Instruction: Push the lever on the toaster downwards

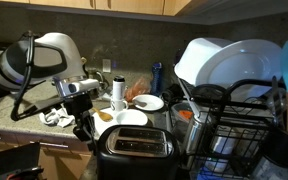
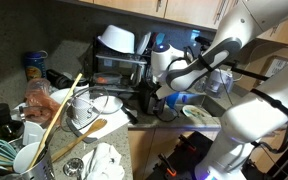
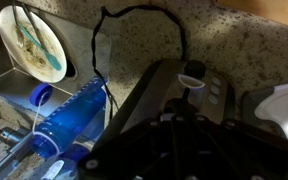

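The black toaster (image 1: 134,150) with its silver slotted top stands at the counter's front edge. In the wrist view its dark end face (image 3: 149,95) fills the middle, with the pale lever knob (image 3: 194,72) and a column of buttons (image 3: 215,92) beside it. My gripper (image 1: 84,126) hangs at the toaster's end, close to the lever side. In the wrist view the dark fingers (image 3: 181,104) look shut together and empty, with their tips just short of the lever knob. In an exterior view the gripper (image 2: 160,96) is low beside the dish rack, and the toaster is mostly hidden behind the arm.
A black wire dish rack (image 1: 234,125) with white plates (image 1: 224,60) stands right beside the toaster. A blue bottle (image 3: 74,115), a food-smeared plate (image 3: 34,40) and a black cord (image 3: 134,12) show in the wrist view. Plates, cups and utensils (image 2: 74,105) crowd the counter.
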Available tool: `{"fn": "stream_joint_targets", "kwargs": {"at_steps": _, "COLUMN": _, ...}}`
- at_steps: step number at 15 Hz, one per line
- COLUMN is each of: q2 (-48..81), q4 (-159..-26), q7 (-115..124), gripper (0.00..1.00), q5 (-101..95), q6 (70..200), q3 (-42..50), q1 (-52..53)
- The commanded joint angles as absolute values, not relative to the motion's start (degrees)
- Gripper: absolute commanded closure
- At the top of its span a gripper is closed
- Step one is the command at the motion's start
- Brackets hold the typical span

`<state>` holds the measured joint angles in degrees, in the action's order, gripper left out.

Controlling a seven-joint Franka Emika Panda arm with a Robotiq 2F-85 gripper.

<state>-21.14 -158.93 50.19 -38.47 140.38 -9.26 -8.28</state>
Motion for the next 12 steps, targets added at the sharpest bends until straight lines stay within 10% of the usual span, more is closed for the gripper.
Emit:
{"fn": "stream_joint_targets", "kwargs": {"at_steps": 1, "q2": -20.1, "q4": -158.9, "q7": 52.7, "gripper": 0.99, "q5": -39.5, "q6": 141.9, "q3": -9.9, "q1": -7.6}}
{"fn": "stream_joint_targets", "kwargs": {"at_steps": 12, "q2": -20.6, "q4": -158.9, "q7": 52.2, "gripper": 1.00, "q5": -42.1, "q6": 140.9, "q3": -9.7, "q1": -7.6}}
